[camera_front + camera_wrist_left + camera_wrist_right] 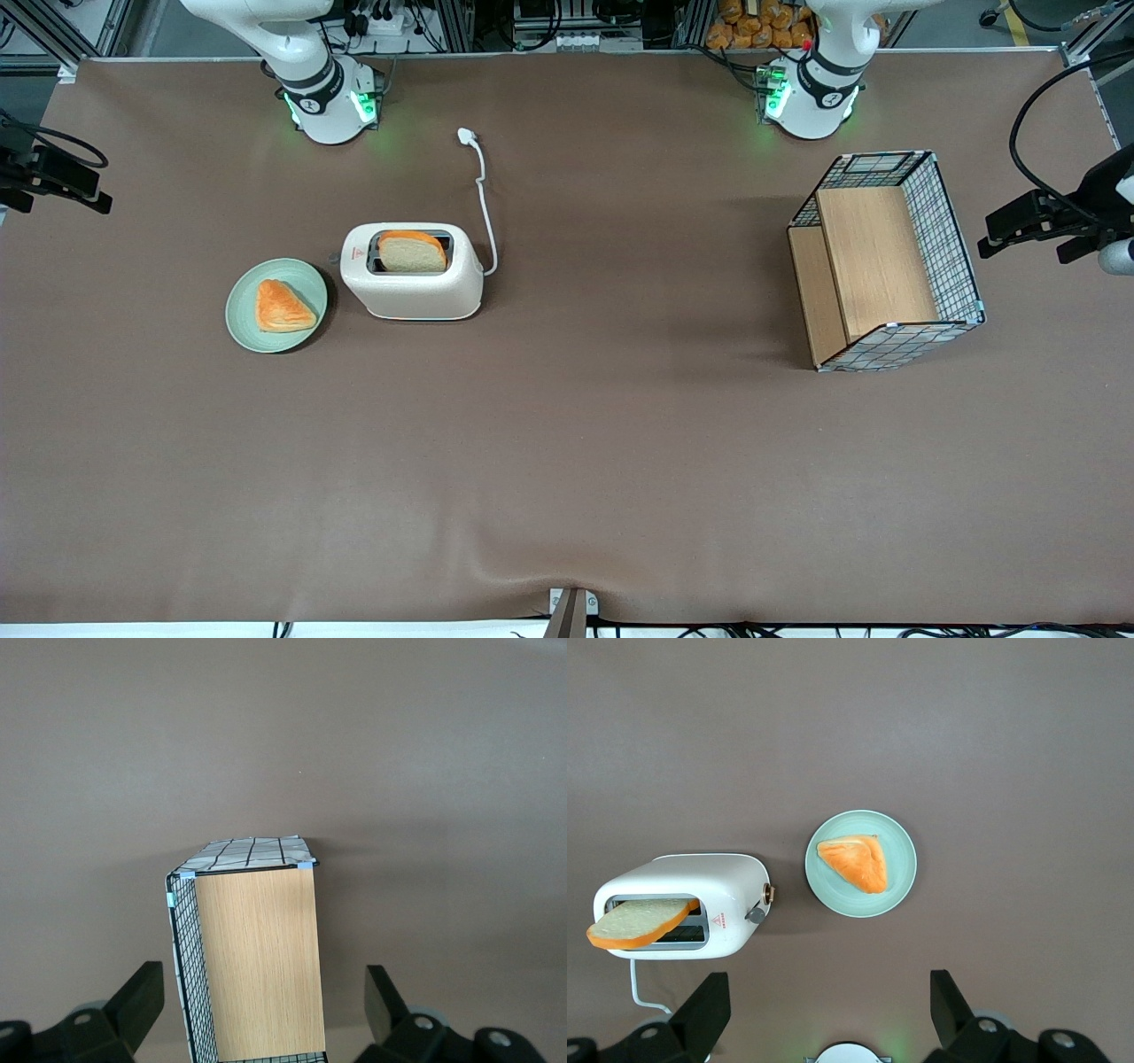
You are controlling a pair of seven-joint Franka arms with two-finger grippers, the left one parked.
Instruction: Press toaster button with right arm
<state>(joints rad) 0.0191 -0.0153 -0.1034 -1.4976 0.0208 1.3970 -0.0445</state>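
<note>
**A:** Table (567, 461) status, biggest item down: wire basket (886, 261) sits toward the parked arm's end, ignore it. Toaster (412, 273) sits toward the working arm's end, bread slice (413, 252) in its slot. Green plate (276, 305) with a pastry (283, 307) is just beside the toaster's narrow end.

**B:** Gripper (828, 1010)?

**A:** High above, well apart from everything, fingers (700, 1014) spread wide, holding nothing. Toaster button (756, 914) pokes out of the narrow end facing the plate, below the fingers and off to one side.

**B:** Plan?

**A:** My read: close the fingers first for one solid tip, descend into the gap between plate and toaster, push straight down on the nub. Don't clip the plate rim.
</note>
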